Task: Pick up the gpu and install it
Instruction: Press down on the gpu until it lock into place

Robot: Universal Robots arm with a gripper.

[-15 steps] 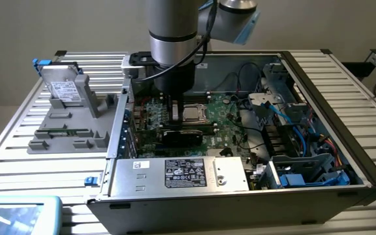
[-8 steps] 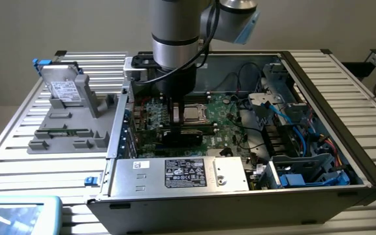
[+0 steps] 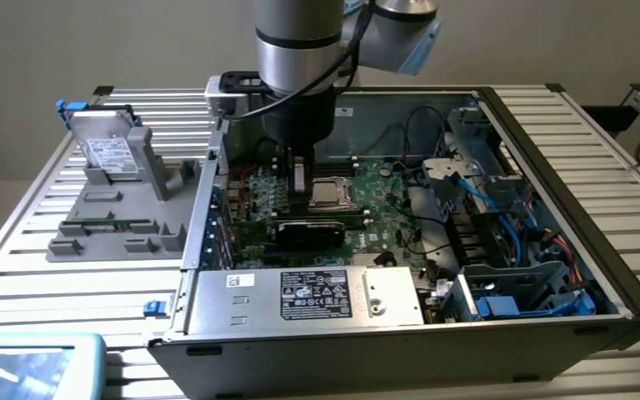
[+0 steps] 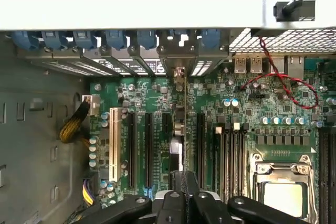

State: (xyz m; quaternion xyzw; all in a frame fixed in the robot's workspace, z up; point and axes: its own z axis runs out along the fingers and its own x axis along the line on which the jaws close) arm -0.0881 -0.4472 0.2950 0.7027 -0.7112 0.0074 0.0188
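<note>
Taking the open computer case as the landmark, the exterior view's left starts with a grey fixture tray lying on the slatted surface just outside the case's side wall. A grey hard drive with a white label stands upright in that tray, and a narrow green memory stick lies flat in it nearer the camera. A blue-rimmed screen sits at the surface's near corner, well apart from the case.

Inside the case, the gripper reaches straight down over the green motherboard, beside the silver processor socket. In the wrist view, the gpu stands on edge between the black expansion slots, its thin edge running from the gripper toward the case's rear bracket row with the blue clips. The black fingers are clamped on the card's near end. Whether the card is fully seated in its slot cannot be told.

Nearer the camera than the gripper, a black block lies across the board, and the silver power supply with its black label fills the case's front corner. Further to the exterior view's right, blue cables and blue drive brackets crowd the case's far end.
</note>
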